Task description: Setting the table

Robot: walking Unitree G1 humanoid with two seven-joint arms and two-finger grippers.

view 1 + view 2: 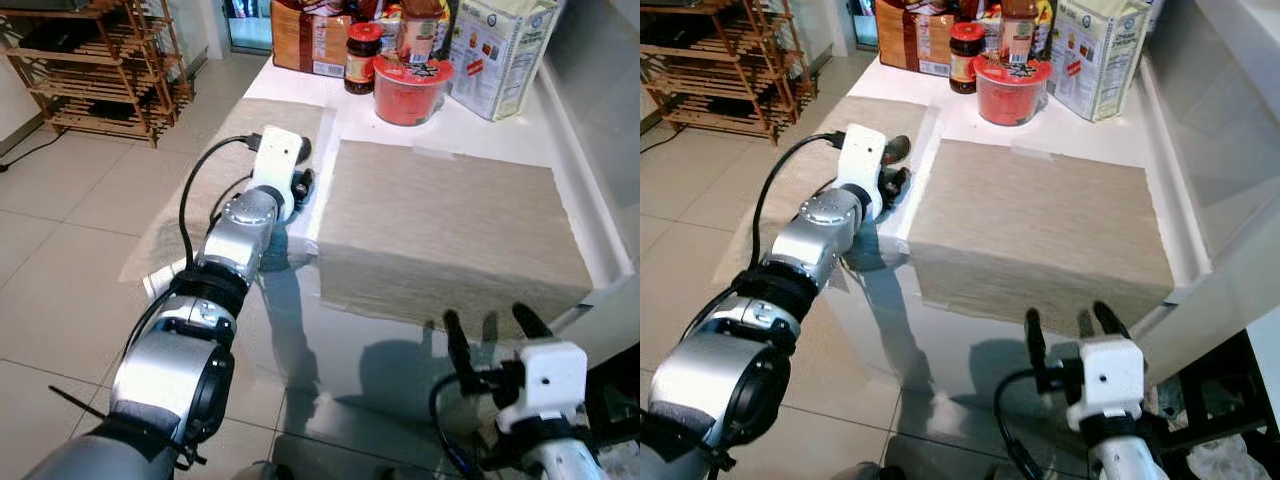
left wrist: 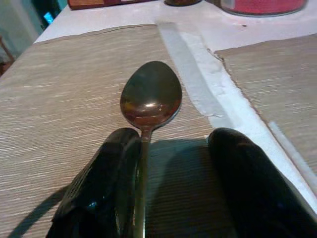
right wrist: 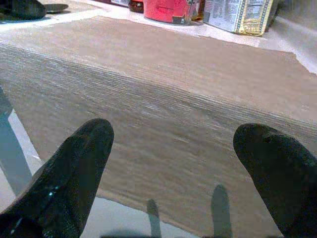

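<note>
Two beige placemats lie side by side on the white worktop (image 1: 300, 330). The left end effector (image 2: 171, 168), fingers apart, rests on the left placemat (image 2: 64, 99) with a dark spoon (image 2: 150, 96) against one finger. The right end effector (image 3: 181, 163) hovers spread at the right placemat's (image 1: 450, 230) near edge.

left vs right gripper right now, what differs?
The left gripper is reached out over the left placemat with a spoon lying along one finger; the right gripper holds nothing. The left is far out over the table; the right hangs at the near edge before the right placemat. Both are open.
</note>
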